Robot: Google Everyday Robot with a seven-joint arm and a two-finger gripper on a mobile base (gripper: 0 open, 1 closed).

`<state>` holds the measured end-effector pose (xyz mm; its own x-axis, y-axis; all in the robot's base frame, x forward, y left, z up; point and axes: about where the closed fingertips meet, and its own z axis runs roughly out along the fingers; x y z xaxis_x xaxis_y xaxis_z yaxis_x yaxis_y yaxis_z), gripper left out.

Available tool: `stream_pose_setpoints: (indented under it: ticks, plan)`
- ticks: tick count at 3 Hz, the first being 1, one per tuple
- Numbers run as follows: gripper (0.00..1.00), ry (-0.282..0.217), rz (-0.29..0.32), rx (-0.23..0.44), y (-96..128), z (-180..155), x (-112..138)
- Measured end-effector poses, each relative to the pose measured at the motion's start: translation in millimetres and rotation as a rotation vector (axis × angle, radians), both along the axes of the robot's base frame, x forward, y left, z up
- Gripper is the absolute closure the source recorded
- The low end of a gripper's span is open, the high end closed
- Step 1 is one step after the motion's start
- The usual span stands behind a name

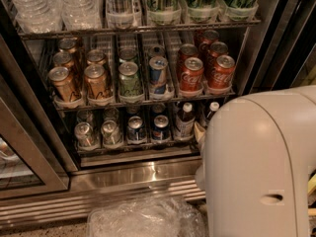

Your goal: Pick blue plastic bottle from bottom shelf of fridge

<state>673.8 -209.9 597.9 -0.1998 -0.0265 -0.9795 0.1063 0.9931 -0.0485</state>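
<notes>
Gripper (199,131) shows only as a pale tip at the left edge of the white arm (256,162), low by the right end of the bottom shelf (128,146); whether it is spread or closed, I cannot tell. Just left of it the blue bottle (184,121) stands upright, white-capped, beside a blue can (161,127). A second bottle (212,110), partly hidden, seems to stand just right.

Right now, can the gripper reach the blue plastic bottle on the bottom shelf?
Probably yes. The blue plastic bottle stands unblocked at the front of the bottom shelf; the gripper, mostly hidden behind the arm, is beside it.
</notes>
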Motion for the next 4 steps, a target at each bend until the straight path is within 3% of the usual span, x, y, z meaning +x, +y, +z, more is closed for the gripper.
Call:
stream_pose_setpoints:
  ticks: [1, 4]
  plan:
    - [0.33, -0.005, -0.001, -0.007, -0.6, -0.2, 7.3]
    - [0.97, -0.012, 0.001, -0.016, -0.9, -0.8, 13.4]
